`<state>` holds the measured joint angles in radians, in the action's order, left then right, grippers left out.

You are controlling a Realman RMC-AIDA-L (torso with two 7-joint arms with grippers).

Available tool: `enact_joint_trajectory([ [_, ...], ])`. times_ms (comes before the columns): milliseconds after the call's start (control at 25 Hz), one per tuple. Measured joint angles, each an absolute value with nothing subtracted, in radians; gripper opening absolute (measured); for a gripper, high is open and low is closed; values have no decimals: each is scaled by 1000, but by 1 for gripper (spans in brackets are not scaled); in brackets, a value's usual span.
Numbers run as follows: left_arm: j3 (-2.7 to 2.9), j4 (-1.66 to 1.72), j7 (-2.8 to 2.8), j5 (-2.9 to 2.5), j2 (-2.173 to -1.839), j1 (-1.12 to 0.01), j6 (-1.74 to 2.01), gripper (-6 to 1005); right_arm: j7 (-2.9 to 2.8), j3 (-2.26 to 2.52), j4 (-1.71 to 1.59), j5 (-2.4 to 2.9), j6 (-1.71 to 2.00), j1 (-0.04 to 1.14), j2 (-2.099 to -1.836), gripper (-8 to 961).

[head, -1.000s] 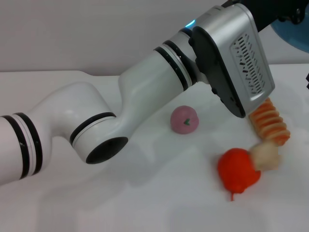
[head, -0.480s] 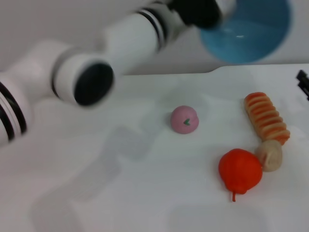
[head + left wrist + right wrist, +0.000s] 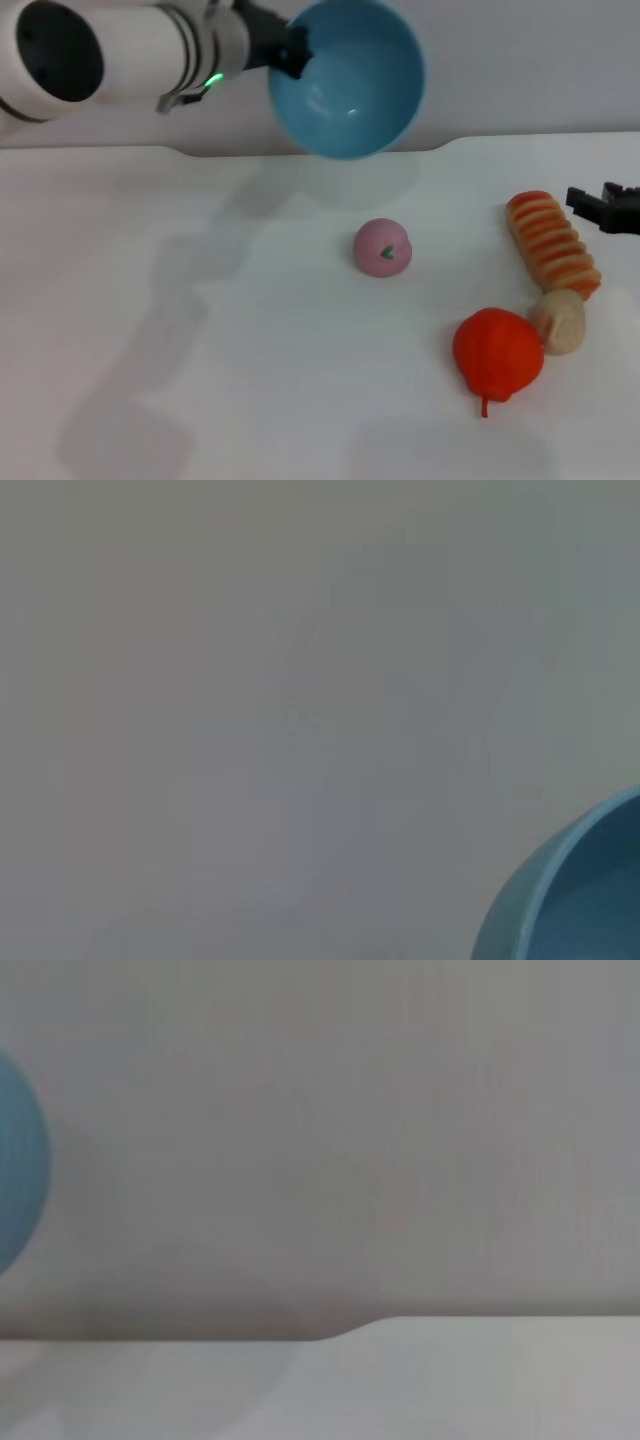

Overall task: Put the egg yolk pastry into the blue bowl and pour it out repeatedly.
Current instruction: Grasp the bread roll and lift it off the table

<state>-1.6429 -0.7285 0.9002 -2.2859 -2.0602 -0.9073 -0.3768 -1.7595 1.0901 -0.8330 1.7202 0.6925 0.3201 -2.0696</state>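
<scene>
White worktop (image 3: 250, 350) meets a grey wall behind. At 11 o'clock the left hand (image 3: 290, 45) grips the rim of the blue bowl (image 3: 350, 80), lifted clear of the surface and tipped, its hollow facing the camera. The egg yolk pastry (image 3: 560, 320) lies far off at 4 o'clock, touching the red fruit (image 3: 497, 352) and the ridged orange bread (image 3: 552, 243). The right hand (image 3: 605, 207) sits at 3 o'clock beside the bread; its spread cannot be told. Since half a second ago, the bowl has swung left and the pastry has stayed put.
</scene>
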Motion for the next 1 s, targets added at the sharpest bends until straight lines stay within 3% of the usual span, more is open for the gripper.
enact_joint_trajectory([
  [320, -1719, -569, 897, -2288, -2052, -953, -429, -1, -2229, 1014, -1087, 2119, 915, 384, -2056, 420],
  [680, -1719, -557, 857, -2286, -2058, -933, -433, -2, -2672, 856, -1082, 2426, 1399, 620, -1961, 413],
  [1000, -1712, -557, 836, -2281, -2061, -930, -435, -2, -2773, 854, -973, 2514, 1499, 688, -1943, 406],
])
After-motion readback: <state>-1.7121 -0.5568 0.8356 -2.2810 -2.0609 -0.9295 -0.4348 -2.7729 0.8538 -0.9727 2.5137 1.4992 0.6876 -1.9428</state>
